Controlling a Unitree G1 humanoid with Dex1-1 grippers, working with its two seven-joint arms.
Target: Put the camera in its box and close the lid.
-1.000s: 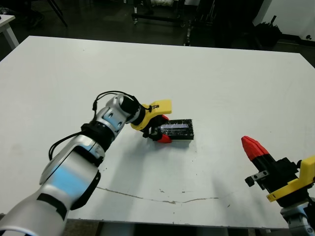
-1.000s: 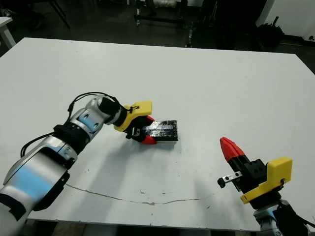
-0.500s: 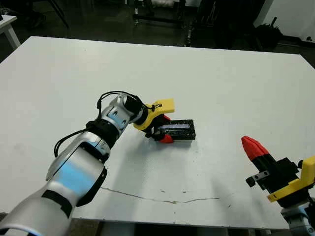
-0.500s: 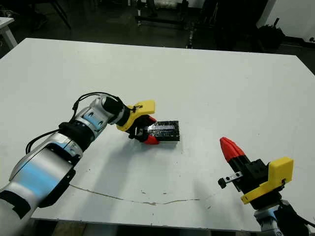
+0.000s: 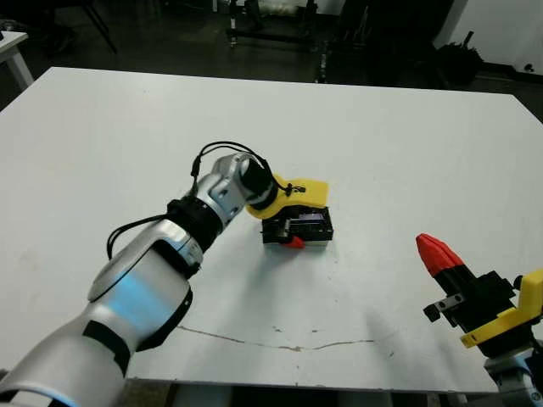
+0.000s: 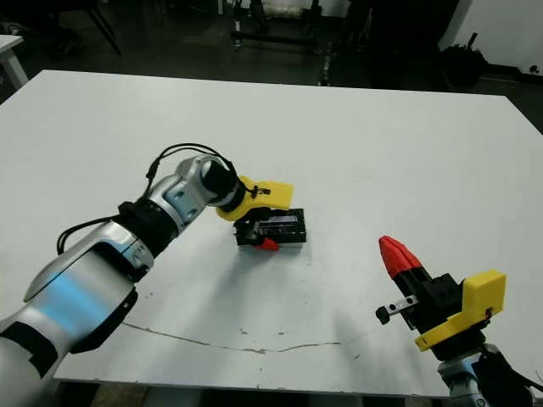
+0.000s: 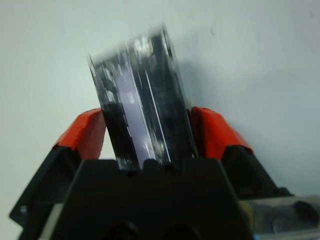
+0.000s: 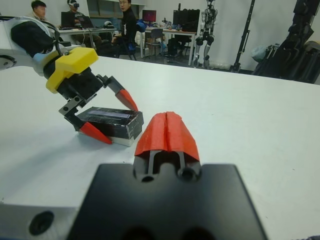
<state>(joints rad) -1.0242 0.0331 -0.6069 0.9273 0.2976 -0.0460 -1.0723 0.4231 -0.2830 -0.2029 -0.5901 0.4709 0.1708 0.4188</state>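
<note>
My left end effector [image 5: 288, 231] sits near the middle of the table [image 5: 407, 153], its red fingers [image 7: 85, 135] spread to either side of the lid [image 5: 305, 225] and resting against its long edges. The glossy lid lies flat over the box, whose pale edge barely shows underneath in the right wrist view. Well to the right, near the front edge, my right end effector [image 5: 434, 252] hovers with fingers pressed together, holding nothing.
</note>
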